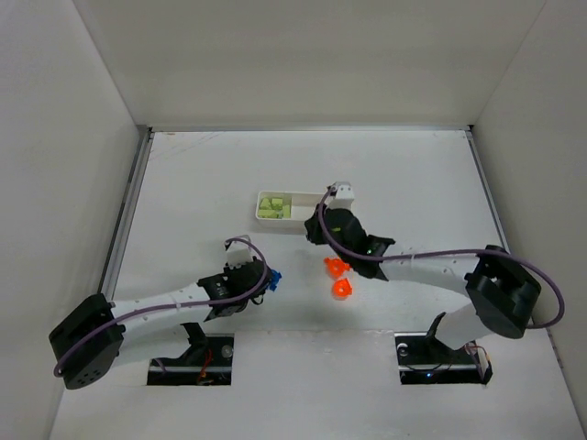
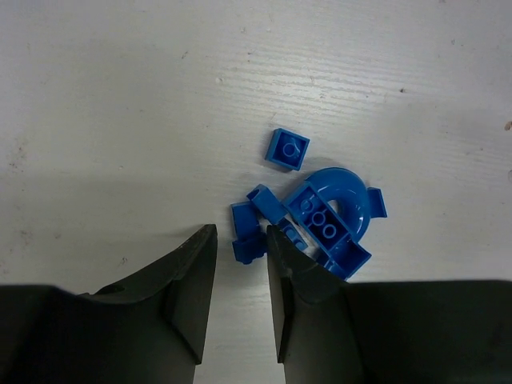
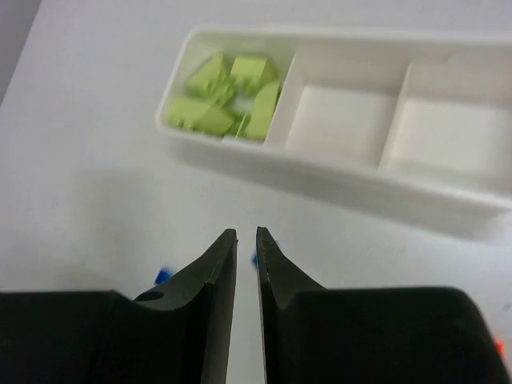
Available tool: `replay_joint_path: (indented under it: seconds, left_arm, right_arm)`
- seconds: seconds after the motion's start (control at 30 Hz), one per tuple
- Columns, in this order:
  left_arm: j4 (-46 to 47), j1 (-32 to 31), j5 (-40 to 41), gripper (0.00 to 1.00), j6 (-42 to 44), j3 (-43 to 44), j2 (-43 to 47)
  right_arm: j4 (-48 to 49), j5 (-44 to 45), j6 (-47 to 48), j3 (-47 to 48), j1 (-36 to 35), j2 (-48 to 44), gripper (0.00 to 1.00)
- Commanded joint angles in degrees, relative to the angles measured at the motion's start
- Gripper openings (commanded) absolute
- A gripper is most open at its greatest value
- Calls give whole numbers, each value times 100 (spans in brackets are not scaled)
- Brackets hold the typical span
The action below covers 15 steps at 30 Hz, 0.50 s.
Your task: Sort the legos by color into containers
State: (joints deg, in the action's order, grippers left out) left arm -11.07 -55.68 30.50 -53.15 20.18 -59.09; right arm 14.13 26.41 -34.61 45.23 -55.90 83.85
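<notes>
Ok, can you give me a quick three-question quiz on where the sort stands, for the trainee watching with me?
1. Multiple choice: seen from the top view, which compartment of the long white plastic tray holds the light green plastic bricks? A) the left end one B) the middle one C) the right end one
2. True or false: the orange plastic pieces are already in the tray.
3. Fill in: the blue plastic bricks lie clustered at the ___ arm's tool.

Key: 1 A; 2 false, since they lie loose on the table, outside the tray; 3 left.
</notes>
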Motion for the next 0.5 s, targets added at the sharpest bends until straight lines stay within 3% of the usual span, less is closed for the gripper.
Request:
replay_joint_path:
  seconds: [0.0,0.27,0.47]
  left_arm:
    - [-44,-70,26,27,-205,-6,-76]
    - [122,-70,35,24,-205,-120,-147]
    - [149,-88,87,14,-196,-208,20]
  right_arm:
    - [90,-496,253,599,531,297,22]
    - [-226,-778,323,1655,1007,1344,22]
    - [-104,-296,323,893,674,731,23]
